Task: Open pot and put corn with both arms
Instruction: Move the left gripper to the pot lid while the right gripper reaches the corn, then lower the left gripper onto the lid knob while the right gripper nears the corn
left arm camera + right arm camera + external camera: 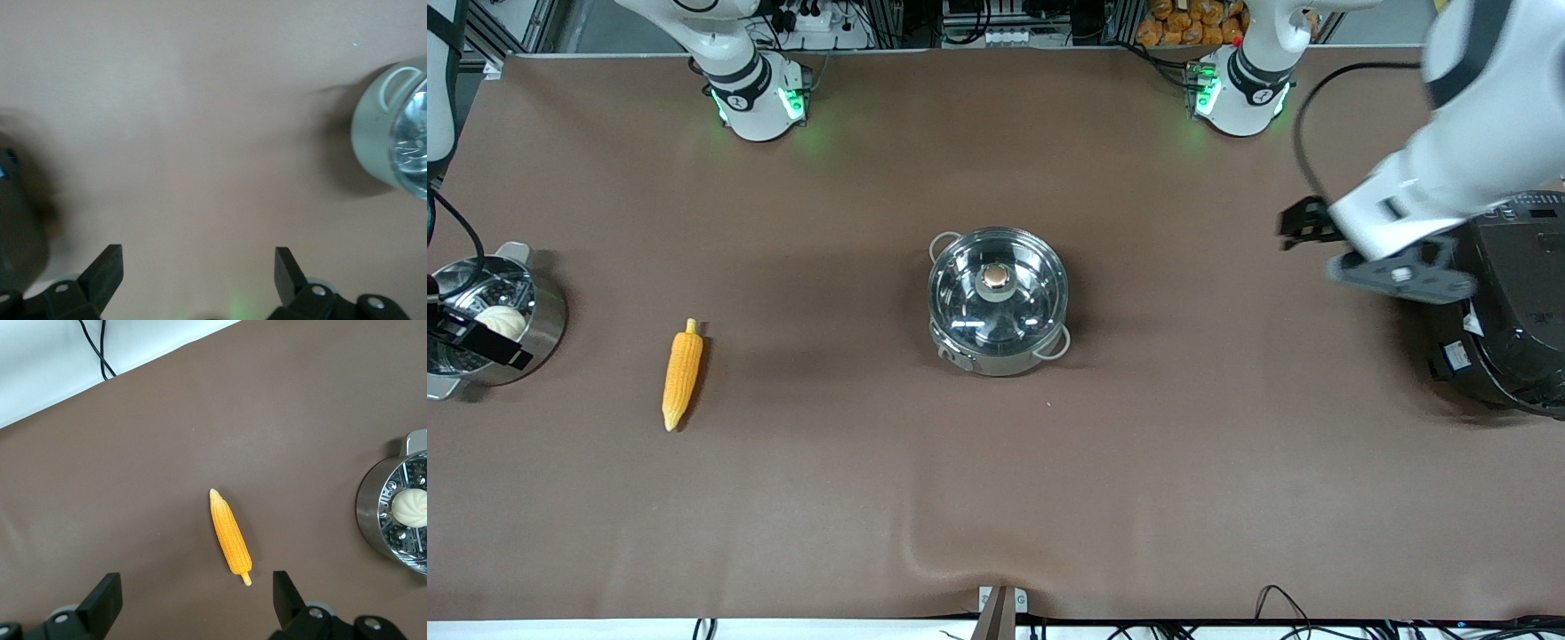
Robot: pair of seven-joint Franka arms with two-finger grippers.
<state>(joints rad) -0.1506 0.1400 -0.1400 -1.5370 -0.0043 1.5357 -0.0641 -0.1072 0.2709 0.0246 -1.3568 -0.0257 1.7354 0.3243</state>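
Pot [997, 300] sitting dead centre on the brown tabletop [996, 498], glass lid [996, 286] still seated, copper knob [993, 279] poking up in the middle. Corn [681, 374] lying flat toward the right arm's end of the tabletop, well apart from the pot, tapered tip pointing toward the front camera, stub end pointing away from it.

Left gripper [199, 279] up in the air at the left arm's end, beside the black rice cooker [1507, 311], jaws spread wide, nothing between them; pot's rim just peeking into the left wrist view [393, 130]. Right gripper [197, 601] hovering near the corn [231, 536], jaws likewise spread and empty, steamer pot [489, 324] with its white bun [500, 320] close by.

Nothing lifted yet, by the look of it. Lid likely the delicate one: glass, smooth, some weight to it, so best taken by the knob alone, squarely from above, and raised straight to keep it from swinging or knocking the steel rim. Corn probably light and stiff, rounded enough to roll; best pinched across the thick middle, jaws crosswise to its length, not at the narrow tip.
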